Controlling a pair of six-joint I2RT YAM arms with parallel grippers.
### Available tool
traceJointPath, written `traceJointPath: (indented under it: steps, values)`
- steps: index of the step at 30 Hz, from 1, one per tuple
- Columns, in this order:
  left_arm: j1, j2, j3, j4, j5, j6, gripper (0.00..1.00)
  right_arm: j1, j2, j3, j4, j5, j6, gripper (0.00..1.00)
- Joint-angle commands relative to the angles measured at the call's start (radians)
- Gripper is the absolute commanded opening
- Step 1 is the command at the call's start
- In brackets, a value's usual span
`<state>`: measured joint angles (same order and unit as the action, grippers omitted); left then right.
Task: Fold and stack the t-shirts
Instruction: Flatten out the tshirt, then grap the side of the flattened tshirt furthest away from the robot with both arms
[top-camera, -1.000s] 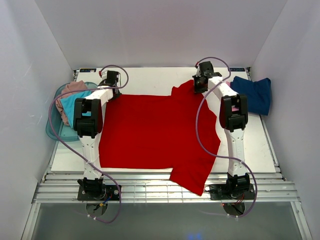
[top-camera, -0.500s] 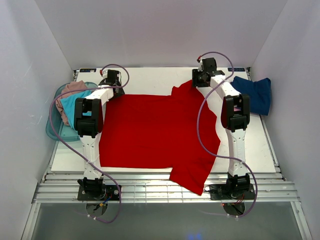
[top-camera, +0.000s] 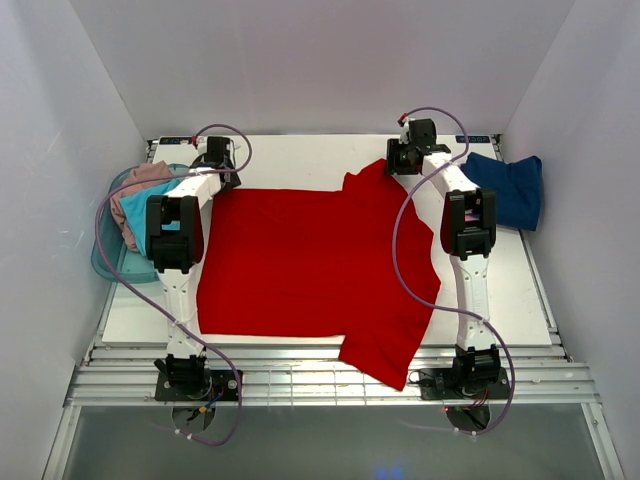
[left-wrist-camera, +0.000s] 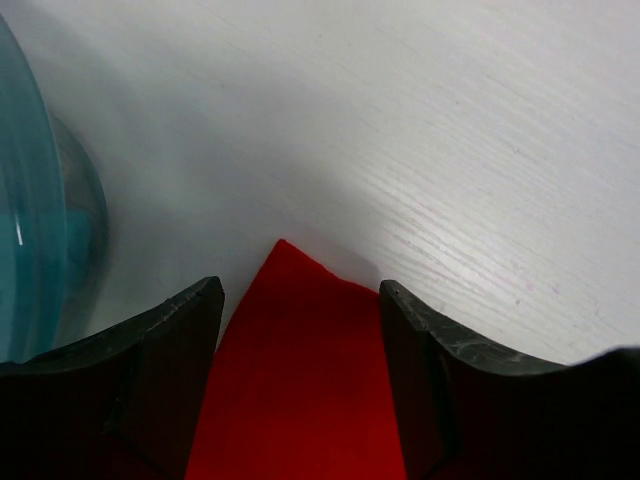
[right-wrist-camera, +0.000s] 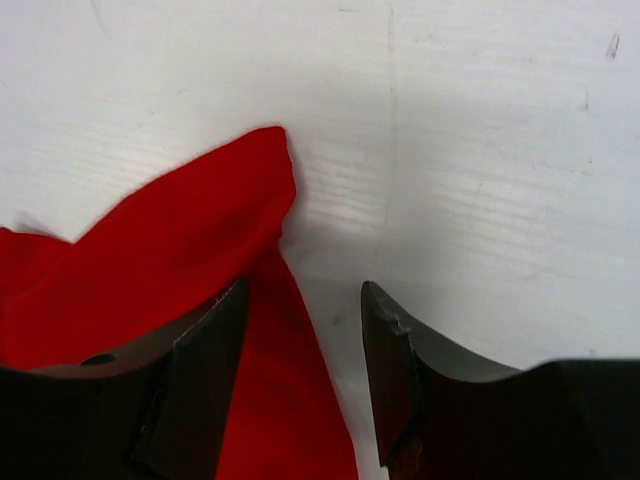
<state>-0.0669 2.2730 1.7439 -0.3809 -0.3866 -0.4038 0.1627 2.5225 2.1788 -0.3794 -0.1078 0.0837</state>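
Note:
A bright red t-shirt (top-camera: 310, 265) lies spread flat across the table, one sleeve hanging over the near edge. My left gripper (top-camera: 218, 160) stands open over the shirt's far left corner (left-wrist-camera: 300, 340), the cloth lying loose between the jaws. Over the far right corner (right-wrist-camera: 200, 240) my right gripper (top-camera: 408, 152) is open too, with red cloth under its left finger (right-wrist-camera: 190, 380). A navy blue t-shirt (top-camera: 508, 185) lies folded at the far right. Turquoise (top-camera: 140, 212) and dusty pink-beige (top-camera: 145, 180) t-shirts sit in the tub.
A translucent teal tub (top-camera: 108, 262) stands at the left edge of the table; its wall (left-wrist-camera: 30, 230) shows close to the left gripper. White walls enclose the table (top-camera: 300, 155) on three sides.
Both grippers have opened and let go of the red shirt's far corners, then drawn back slightly toward the far edge. The shirt stays flat.

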Motion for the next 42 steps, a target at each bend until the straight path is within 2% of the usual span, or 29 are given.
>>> traceJointPath:
  steps: [1,8,22,23,24,26,27,28,30,31,32,37,42]
  values:
    - [0.019,0.02,0.063,0.025,-0.032,0.033,0.74,-0.002,0.024,0.036,0.036,-0.05,0.031,0.55]
    - [0.022,0.06,0.115,-0.007,-0.032,0.046,0.73,-0.002,0.047,0.027,0.043,-0.096,0.054,0.55]
    - [0.022,0.057,0.098,-0.035,-0.046,0.034,0.56,0.02,0.016,-0.022,0.04,-0.17,0.062,0.53]
    - [0.024,0.06,0.103,-0.036,-0.043,0.034,0.53,0.023,0.016,-0.025,0.039,-0.168,0.062,0.5]
    - [0.022,0.063,0.106,-0.035,-0.043,0.034,0.49,0.024,0.019,-0.027,0.037,-0.167,0.06,0.4]
    - [0.022,0.08,0.118,-0.038,-0.04,0.042,0.43,0.028,0.022,-0.025,0.03,-0.158,0.067,0.27]
    - [0.022,0.085,0.13,-0.036,-0.041,0.043,0.39,0.028,0.027,-0.025,0.027,-0.155,0.07,0.14]
    - [0.024,0.091,0.138,-0.036,-0.041,0.046,0.29,0.028,0.028,-0.025,0.024,-0.144,0.073,0.08]
    - [0.026,0.108,0.158,-0.036,-0.035,0.054,0.17,0.028,0.027,-0.027,0.019,-0.122,0.077,0.08]
    - [0.024,0.114,0.166,-0.036,-0.037,0.056,0.05,0.028,0.024,-0.03,0.022,-0.116,0.079,0.08]
    - [0.026,0.124,0.173,-0.036,-0.037,0.054,0.0,0.028,0.019,-0.028,0.027,-0.109,0.077,0.08]
    - [0.026,0.125,0.206,-0.032,-0.052,0.053,0.0,0.028,-0.039,-0.03,0.039,-0.079,0.056,0.08]
    - [0.026,0.067,0.168,-0.009,-0.055,0.048,0.0,0.029,-0.135,-0.066,0.036,-0.063,0.036,0.08]
